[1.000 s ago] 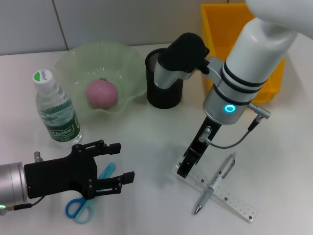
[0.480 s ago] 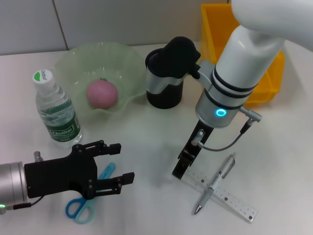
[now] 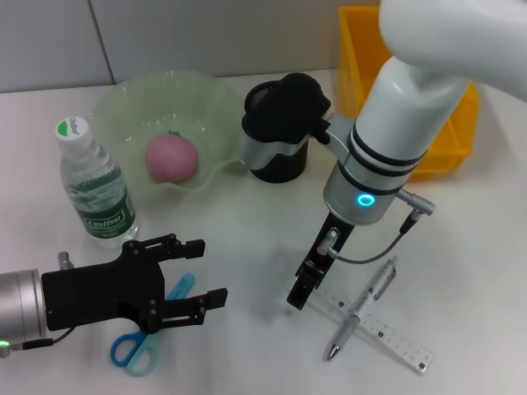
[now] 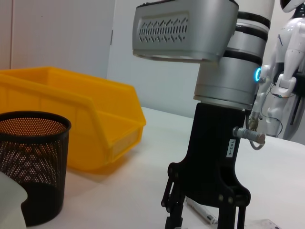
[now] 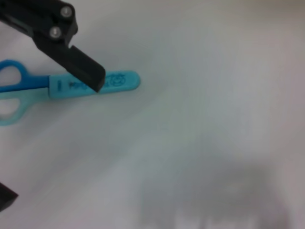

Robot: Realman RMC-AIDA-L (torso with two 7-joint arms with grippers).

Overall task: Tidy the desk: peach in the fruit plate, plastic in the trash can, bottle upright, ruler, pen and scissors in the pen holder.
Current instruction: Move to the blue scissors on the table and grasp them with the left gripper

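The pink peach [image 3: 171, 157] lies in the green fruit plate [image 3: 123, 103]. To its left the bottle [image 3: 95, 185] stands upright. My left gripper [image 3: 210, 271] hovers open over the blue scissors [image 3: 148, 336], one of its fingers [image 5: 76, 59] crossing the scissors [image 5: 90, 83] in the right wrist view. My right gripper [image 3: 298, 295] points down, open and holding nothing, just off the left end of the clear ruler [image 3: 387, 333]. A silver pen [image 3: 360, 309] lies across the ruler. The black mesh pen holder [image 3: 262, 99] is partly hidden behind my right wrist. Plastic is in view.
The yellow bin [image 3: 356, 58] stands at the back right, behind the pen holder [image 4: 31, 167] and also in the left wrist view as a yellow bin [image 4: 71, 119] beside my right gripper [image 4: 205, 222]. White table lies between the two grippers.
My right arm has swung left and slightly nearer, carrying its gripper off the ruler's end. The left arm and all objects have stayed put.
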